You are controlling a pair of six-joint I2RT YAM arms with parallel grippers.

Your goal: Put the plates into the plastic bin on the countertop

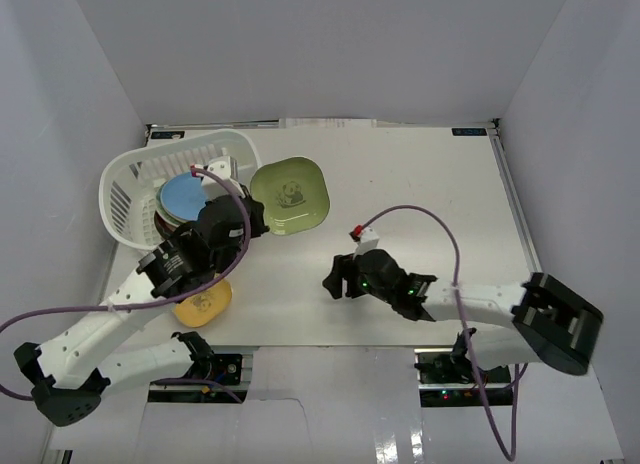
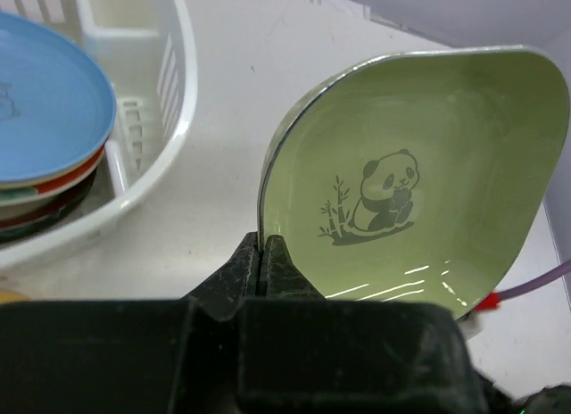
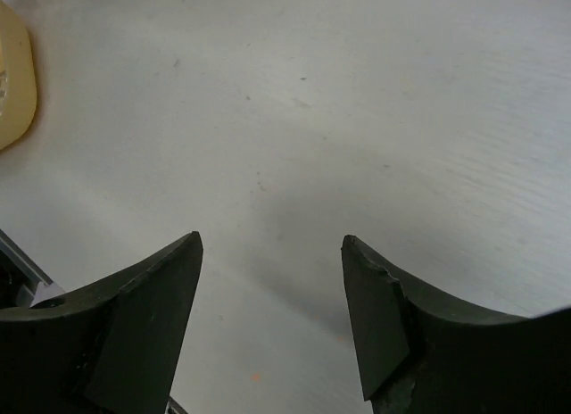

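Note:
My left gripper is shut on the rim of a green rounded-square plate with a panda picture, held up off the countertop just right of the white plastic bin. In the left wrist view the gripper pinches the green plate at its edge. The bin holds a stack of plates with a light blue plate on top, which also shows in the left wrist view. A yellow plate lies under my left arm. My right gripper is open and empty over the countertop.
The yellow plate's edge shows at the left of the right wrist view. A purple cable arcs over the right arm. Metal rails run along the countertop's right edge. White walls enclose the back and sides.

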